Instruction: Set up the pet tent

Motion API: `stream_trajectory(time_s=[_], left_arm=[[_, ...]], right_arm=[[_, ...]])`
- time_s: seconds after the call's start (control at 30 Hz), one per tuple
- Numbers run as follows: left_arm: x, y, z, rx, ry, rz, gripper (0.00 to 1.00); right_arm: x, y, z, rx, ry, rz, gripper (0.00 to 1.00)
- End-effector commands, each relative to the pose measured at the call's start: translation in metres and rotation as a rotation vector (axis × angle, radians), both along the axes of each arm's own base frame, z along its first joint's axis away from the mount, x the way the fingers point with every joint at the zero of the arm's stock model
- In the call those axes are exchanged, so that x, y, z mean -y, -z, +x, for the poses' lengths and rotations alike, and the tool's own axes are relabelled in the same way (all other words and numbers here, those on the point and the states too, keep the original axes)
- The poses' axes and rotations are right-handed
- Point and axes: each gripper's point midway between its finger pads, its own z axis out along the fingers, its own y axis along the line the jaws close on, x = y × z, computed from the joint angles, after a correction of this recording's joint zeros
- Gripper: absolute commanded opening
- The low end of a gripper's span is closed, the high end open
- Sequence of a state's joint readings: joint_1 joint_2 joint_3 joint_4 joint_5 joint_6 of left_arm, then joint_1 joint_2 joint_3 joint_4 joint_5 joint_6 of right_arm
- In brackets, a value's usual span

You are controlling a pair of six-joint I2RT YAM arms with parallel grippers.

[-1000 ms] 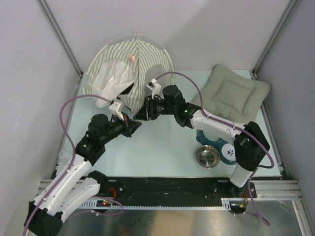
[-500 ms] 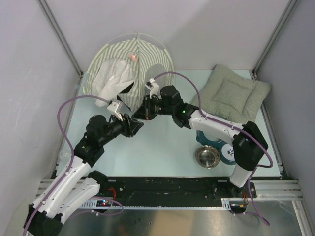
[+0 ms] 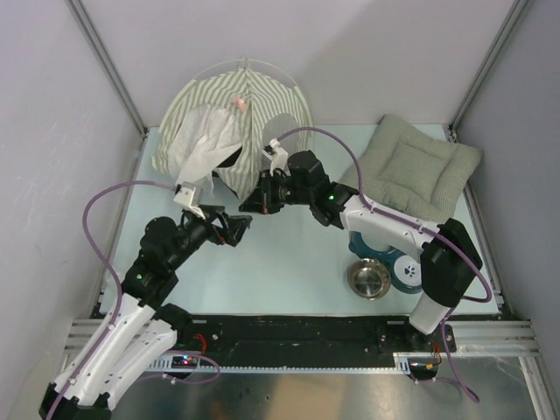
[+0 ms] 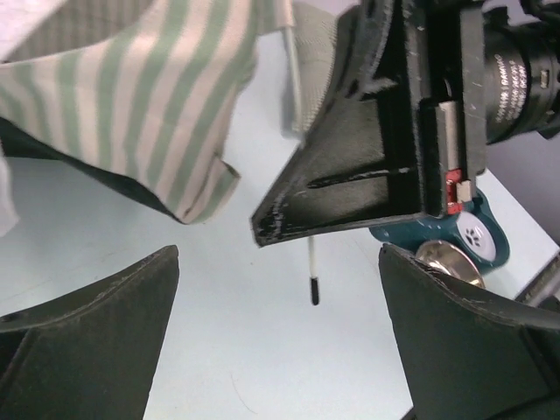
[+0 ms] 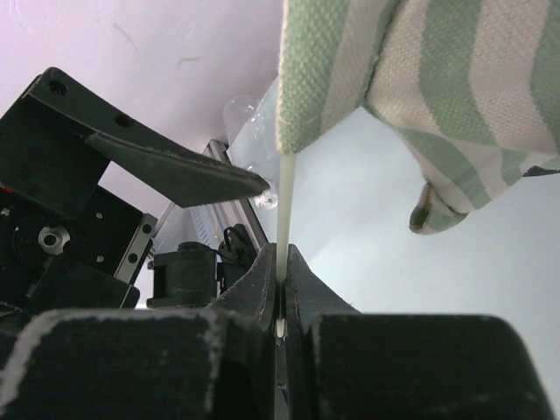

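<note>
The pet tent (image 3: 236,114), olive-grey and white striped with a sheer white flap, stands at the back left of the table. A thin white pole (image 5: 283,210) comes out of its striped hem (image 5: 420,87). My right gripper (image 5: 281,262) is shut on that pole, just in front of the tent (image 3: 249,203). My left gripper (image 3: 234,226) is open, a little nearer and to the left, with nothing between its fingers (image 4: 87,324). In the left wrist view the pole's black-capped tip (image 4: 312,278) pokes out below the right gripper's finger (image 4: 367,157), beside the striped fabric (image 4: 149,96).
A grey-green quilted cushion (image 3: 420,166) lies at the back right. A steel bowl (image 3: 369,278) and a teal bowl stand (image 3: 385,254) sit at the right, by the right arm's base. Walls and frame posts close in the back and sides.
My left gripper has opened, let go of the pole and moved slightly to the left. My right gripper has closed on the pole and stays there.
</note>
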State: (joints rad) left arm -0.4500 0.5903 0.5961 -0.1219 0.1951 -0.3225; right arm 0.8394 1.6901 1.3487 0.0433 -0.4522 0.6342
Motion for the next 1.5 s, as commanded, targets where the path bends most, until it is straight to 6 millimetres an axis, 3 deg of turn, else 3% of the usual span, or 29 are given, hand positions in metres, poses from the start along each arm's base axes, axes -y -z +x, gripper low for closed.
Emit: stream_trajectory(time_s=[0.0, 0.13, 0.23, 0.37, 0.47, 0.7, 0.93, 1.17, 1.47], left_arm=[[-0.025, -0.010, 0.012, 0.011, -0.169, -0.085, 1.00], [-0.046, -0.006, 0.018, 0.010, -0.292, -0.106, 1.00], [-0.057, 0.009, 0.021, -0.011, -0.361, -0.102, 0.97], [-0.042, 0.037, 0.024, -0.083, -0.300, -0.077, 0.86], [-0.034, 0.049, 0.029, -0.087, -0.262, -0.061, 0.82], [-0.016, 0.030, 0.038, 0.067, -0.154, -0.012, 0.84], [-0.006, -0.002, 0.039, 0.277, -0.101, 0.057, 0.81], [0.000, -0.005, 0.049, 0.427, -0.090, 0.148, 0.73], [-0.002, -0.003, 0.068, 0.575, -0.127, 0.261, 0.76]], right_arm=[[0.005, -0.059, 0.003, 0.088, 0.009, 0.110, 0.00], [0.007, -0.068, 0.001, 0.053, -0.011, 0.149, 0.00], [0.008, -0.080, -0.002, 0.005, -0.024, 0.196, 0.00], [0.011, -0.103, -0.005, -0.060, -0.041, 0.285, 0.00], [0.011, -0.118, -0.008, -0.114, -0.062, 0.347, 0.00], [0.013, -0.133, -0.012, -0.253, -0.072, 0.399, 0.00], [0.015, -0.142, -0.014, -0.353, -0.064, 0.411, 0.00], [0.015, -0.143, -0.019, -0.388, -0.084, 0.417, 0.00], [0.014, -0.149, -0.025, -0.396, -0.110, 0.438, 0.00]])
